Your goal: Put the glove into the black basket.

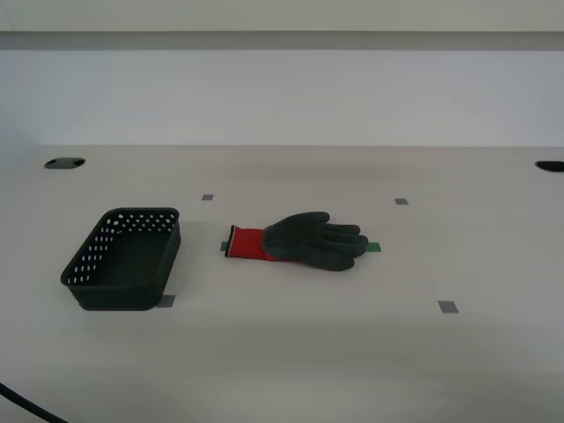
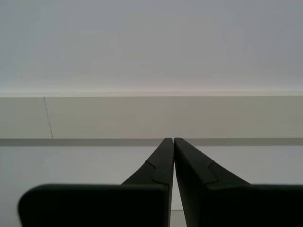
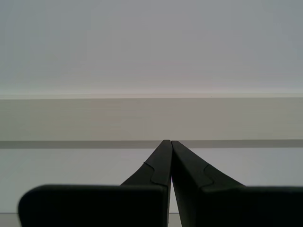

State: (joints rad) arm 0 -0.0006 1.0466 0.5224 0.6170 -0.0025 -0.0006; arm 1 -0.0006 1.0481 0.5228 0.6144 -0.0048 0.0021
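Note:
The glove lies flat near the middle of the table in the exterior view, its red cuff toward the exterior view's left and its dark fingers toward the right. The black basket stands empty to the glove's left, apart from it. My first gripper is shut on nothing and points at a plain wall. My second gripper is shut on nothing and also faces the wall. Neither arm shows in the exterior view. Neither wrist view shows the glove or the basket.
The pale table carries small grey tape squares and a green tape strip under the glove's fingertips. Two dark cable holes sit at the table's far corners. A black cable crosses the near left corner.

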